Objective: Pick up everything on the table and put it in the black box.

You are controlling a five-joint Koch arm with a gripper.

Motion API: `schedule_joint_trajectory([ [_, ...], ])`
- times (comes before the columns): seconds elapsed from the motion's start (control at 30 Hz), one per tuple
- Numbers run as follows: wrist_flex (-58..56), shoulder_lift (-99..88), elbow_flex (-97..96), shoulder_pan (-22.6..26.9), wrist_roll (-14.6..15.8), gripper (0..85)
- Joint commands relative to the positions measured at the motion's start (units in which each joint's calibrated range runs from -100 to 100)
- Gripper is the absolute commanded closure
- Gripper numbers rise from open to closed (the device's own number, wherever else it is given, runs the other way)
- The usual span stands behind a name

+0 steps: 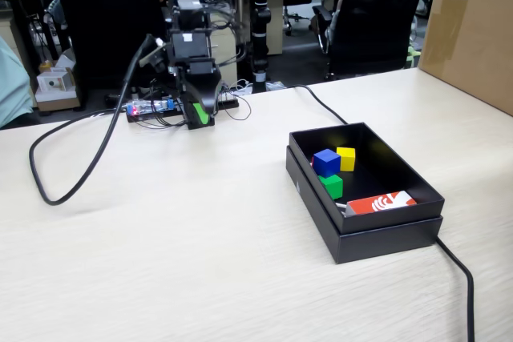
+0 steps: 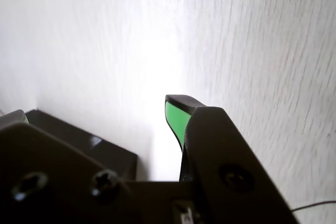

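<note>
Arm is folded up at the far side of the table (image 1: 160, 238), gripper (image 1: 199, 116) pointing down at the tabletop near its base, well apart from the black box (image 1: 365, 226). Nothing between the jaws. Green-padded fingertip (image 2: 176, 119) shows in the wrist view over bare wood grain; the second jaw tip isn't clearly visible in either view, so can't tell how far the jaws are apart.

Box sits to the right in the fixed view, on the table. Inside it: blue cube (image 1: 326, 162), yellow cube (image 1: 345, 158) just beside it on the right and touching or nearly so, green cube (image 1: 331, 186) in front of the blue one. Red-and-white card (image 1: 381, 203) lies flat in the near corner of the box. Red cube not seen in either view.

Black cable (image 1: 88, 158) loops across the table on the left; another cable (image 1: 457, 278) runs off from the near right corner of the box. Brown carton (image 1: 473, 30) at the far right edge.
</note>
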Motion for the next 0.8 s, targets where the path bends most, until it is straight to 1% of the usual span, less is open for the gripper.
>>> schedule_joint_trajectory([
  [0.0, 7.1, -3.2, -2.1, -0.3, -0.2, 34.1],
  [0.1, 12.0, -3.2, -8.2, -0.4, -0.2, 34.1],
  [0.33, 27.2, -3.2, -23.7, 0.1, -0.3, 34.7],
  [0.5, 38.7, -3.2, -34.7, 0.3, -1.3, 36.0],
  [0.67, 45.4, -3.2, -42.6, 0.7, -2.2, 36.4],
  [0.77, 44.3, -3.2, -43.9, 1.2, -2.7, 36.4],
])
